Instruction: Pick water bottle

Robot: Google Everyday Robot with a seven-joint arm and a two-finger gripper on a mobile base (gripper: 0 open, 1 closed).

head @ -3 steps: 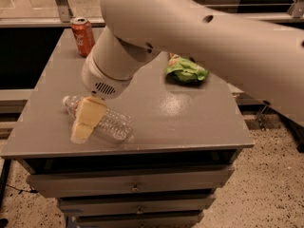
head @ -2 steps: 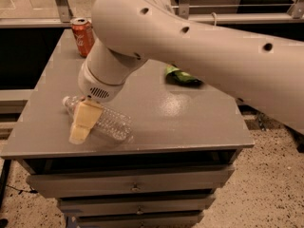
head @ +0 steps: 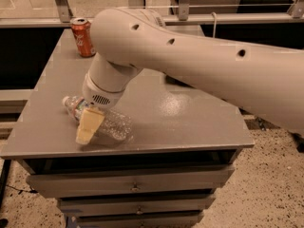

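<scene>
The water bottle [head: 115, 123] is a clear ribbed plastic bottle lying on its side near the front left corner of the grey cabinet top [head: 190, 120], with its cap end pointing left. My gripper [head: 89, 124] comes down from the big white arm and sits right at the bottle's middle, with its cream tip in front of the bottle and low over the surface. The bottle's label is mostly hidden behind the gripper.
A red soda can [head: 83, 37] stands upright at the back left of the cabinet top. The thick white arm [head: 199, 65] crosses the back and right of the surface. Drawers [head: 135, 186] lie below the front edge, and a rail runs behind.
The arm has swung further across the view and now hides the green bag at the back right. The gripper stays at the bottle, which has not visibly moved.
</scene>
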